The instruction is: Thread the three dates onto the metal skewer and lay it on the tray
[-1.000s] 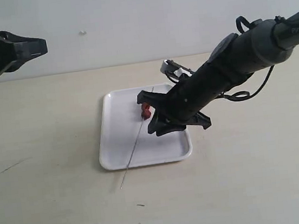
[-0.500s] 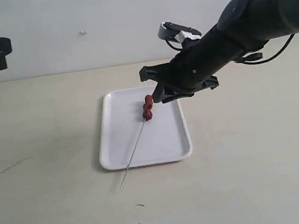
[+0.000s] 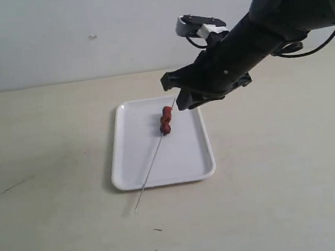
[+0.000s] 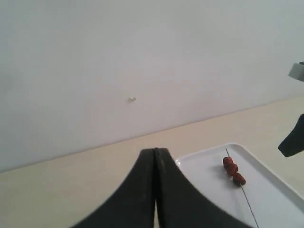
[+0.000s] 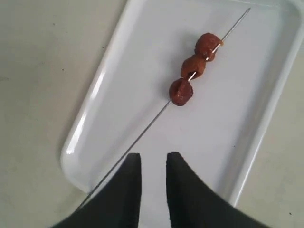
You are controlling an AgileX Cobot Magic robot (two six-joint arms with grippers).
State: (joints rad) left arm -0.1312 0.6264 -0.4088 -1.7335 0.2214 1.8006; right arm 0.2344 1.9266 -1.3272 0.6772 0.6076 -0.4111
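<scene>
The three dates (image 3: 165, 120) sit threaded in a row on the metal skewer (image 3: 151, 167). It lies slantwise on the white tray (image 3: 132, 143), its thin near end jutting past the front rim onto the table. My right gripper (image 3: 176, 94) hovers above the tray's far right corner, apart from the skewer. In the right wrist view the right gripper (image 5: 153, 157) is open with nothing between its fingers, above the tray (image 5: 95, 90), skewer (image 5: 142, 133) and dates (image 5: 194, 69). My left gripper (image 4: 155, 151) is shut and empty, far from the dates (image 4: 233, 171); it is outside the exterior view.
The tray rests on a pale beige tabletop (image 3: 59, 237) against a light wall (image 3: 82, 26). A small dark speck (image 3: 158, 229) lies on the table in front of the tray.
My right gripper has risen off the tray and drawn back toward its far right corner, leaving the skewer with the dates lying there. The left arm has withdrawn out of the exterior view.
</scene>
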